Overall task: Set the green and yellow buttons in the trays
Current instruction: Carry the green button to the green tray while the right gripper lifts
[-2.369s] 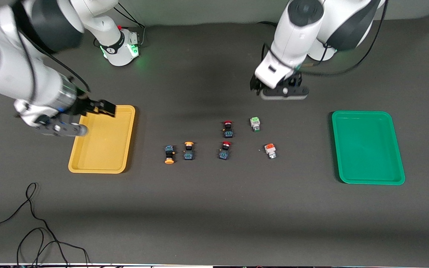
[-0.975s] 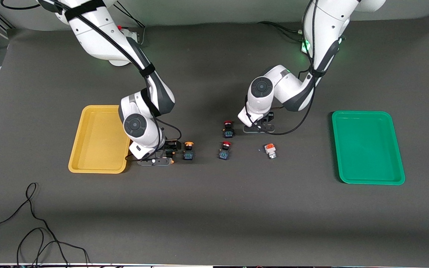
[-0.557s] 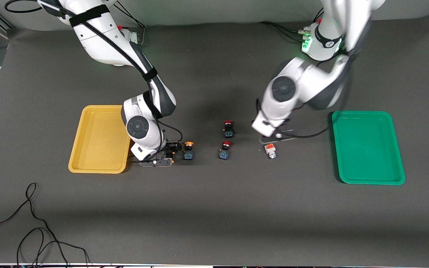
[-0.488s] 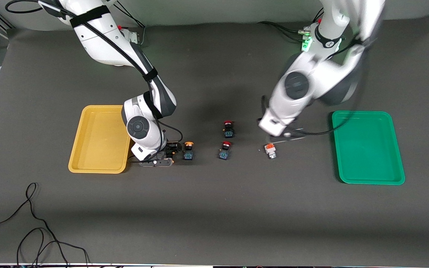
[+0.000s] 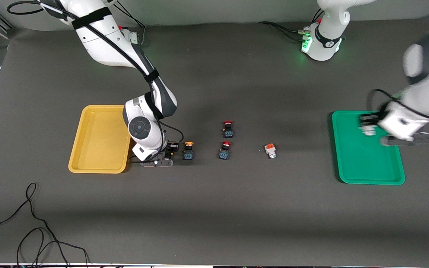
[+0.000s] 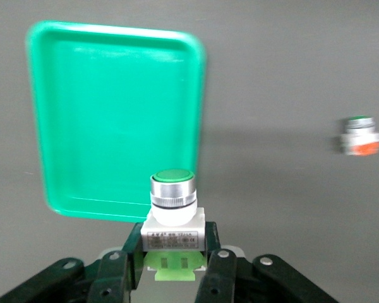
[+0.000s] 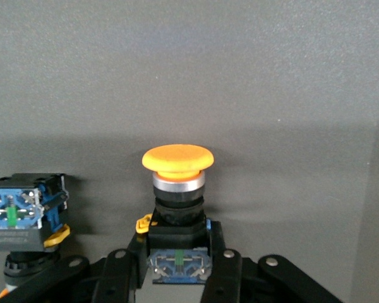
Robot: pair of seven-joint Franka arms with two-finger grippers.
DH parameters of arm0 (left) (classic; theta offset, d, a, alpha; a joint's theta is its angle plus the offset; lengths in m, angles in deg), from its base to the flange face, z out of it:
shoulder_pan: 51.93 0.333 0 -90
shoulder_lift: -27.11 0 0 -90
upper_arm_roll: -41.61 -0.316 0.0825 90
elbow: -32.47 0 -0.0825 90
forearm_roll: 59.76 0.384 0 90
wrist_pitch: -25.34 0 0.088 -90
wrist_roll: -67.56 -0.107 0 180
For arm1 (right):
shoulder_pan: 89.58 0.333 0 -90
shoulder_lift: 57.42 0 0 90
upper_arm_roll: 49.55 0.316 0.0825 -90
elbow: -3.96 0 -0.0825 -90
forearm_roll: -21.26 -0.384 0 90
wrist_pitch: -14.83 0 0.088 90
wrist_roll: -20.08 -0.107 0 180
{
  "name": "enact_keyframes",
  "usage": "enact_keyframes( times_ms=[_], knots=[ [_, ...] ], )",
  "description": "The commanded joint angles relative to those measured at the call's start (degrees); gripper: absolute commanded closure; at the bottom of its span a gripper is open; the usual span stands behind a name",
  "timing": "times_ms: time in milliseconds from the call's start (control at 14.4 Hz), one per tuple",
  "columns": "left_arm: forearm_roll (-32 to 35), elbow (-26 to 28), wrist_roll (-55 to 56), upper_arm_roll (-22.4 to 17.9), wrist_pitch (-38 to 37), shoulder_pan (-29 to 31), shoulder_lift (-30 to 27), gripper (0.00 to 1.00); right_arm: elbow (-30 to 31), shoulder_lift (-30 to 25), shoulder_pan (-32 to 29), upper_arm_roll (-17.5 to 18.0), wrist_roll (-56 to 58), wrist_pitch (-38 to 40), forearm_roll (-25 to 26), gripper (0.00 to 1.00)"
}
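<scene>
My left gripper [image 5: 367, 128] is shut on the white-bodied green button [image 6: 172, 218] and holds it over the green tray [image 5: 367, 163], at the tray's edge toward the table's middle. The tray also shows in the left wrist view [image 6: 114, 120]. My right gripper [image 5: 166, 154] is low at the table beside the yellow tray [image 5: 99, 139], shut on a black-bodied yellow-capped button [image 7: 177, 189]. The second yellow-capped button [image 5: 188, 150] stands on the table right beside it and also shows in the right wrist view [image 7: 22, 218].
Two black red-capped switches [image 5: 228, 128] [image 5: 224, 150] stand mid-table. A white-bodied green-capped, orange-based switch [image 5: 270, 150] lies toward the green tray and shows in the left wrist view [image 6: 361, 136]. Loose black cable [image 5: 32, 223] lies at the table's near corner.
The left arm lifted the green button from mid-table and swung it over the green tray. The right gripper came down and closed around the yellow-capped button by the yellow tray.
</scene>
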Motion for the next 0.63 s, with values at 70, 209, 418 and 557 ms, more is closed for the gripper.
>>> enact_keyframes(
  times_ms=[70,209,418,557],
  knots=[
    [4.7,8.3,-3.4,1.0,16.3,3.4,6.1,1.0,-0.1,-6.2,0.3,-1.7,0.3,7.2,-0.8,1.0],
    [6.9,12.1,-3.1,0.8,27.1,4.1,11.7,1.0,0.0,-11.1,0.5,-4.6,1.9,13.9,-0.3,1.0],
    [10.7,12.4,-2.8,0.4,32.9,5.0,18.3,0.91,0.2,-17.1,0.5,-10.7,12.3,22.8,-0.3,1.0],
    [12.0,11.9,-3.0,0.5,32.0,5.1,18.4,0.14,1.6,-20.1,0.5,-15.8,19.5,26.0,-0.3,1.0]
  ],
)
